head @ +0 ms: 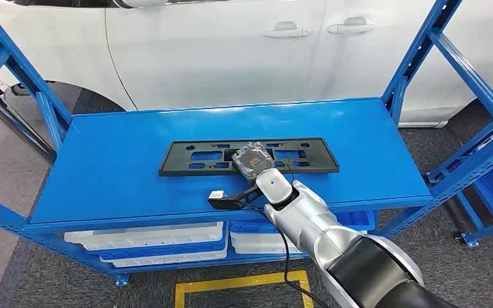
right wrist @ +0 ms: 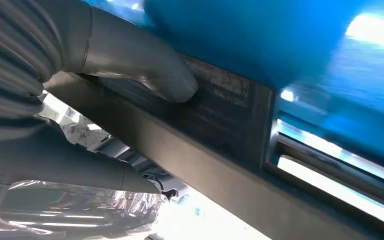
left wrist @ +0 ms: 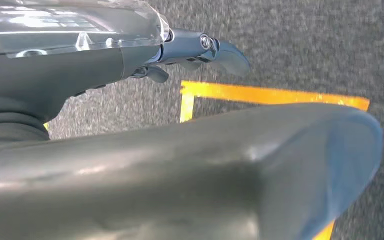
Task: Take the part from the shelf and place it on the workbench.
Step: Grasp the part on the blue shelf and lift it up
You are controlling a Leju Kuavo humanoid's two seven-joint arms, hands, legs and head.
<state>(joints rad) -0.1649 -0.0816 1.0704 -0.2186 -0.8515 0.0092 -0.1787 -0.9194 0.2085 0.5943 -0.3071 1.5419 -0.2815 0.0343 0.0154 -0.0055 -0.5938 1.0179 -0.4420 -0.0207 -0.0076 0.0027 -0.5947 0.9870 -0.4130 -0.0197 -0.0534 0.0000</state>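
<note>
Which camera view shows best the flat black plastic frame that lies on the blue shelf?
The head view: the flat black plastic frame shows whole on the blue shelf, with the right hand at its near edge. The right wrist view shows a close, blurred strip at the thumb. The left wrist view faces the floor.

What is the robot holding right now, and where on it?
The right hand grips the black plate frame at its near long edge, thumb underneath. The left hand holds nothing.

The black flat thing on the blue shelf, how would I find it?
Look at the blue shelf in front of the white car. In its middle lies a long black plate with cut-out slots, the right hand on its near edge. Nothing else there is black and flat.
</note>
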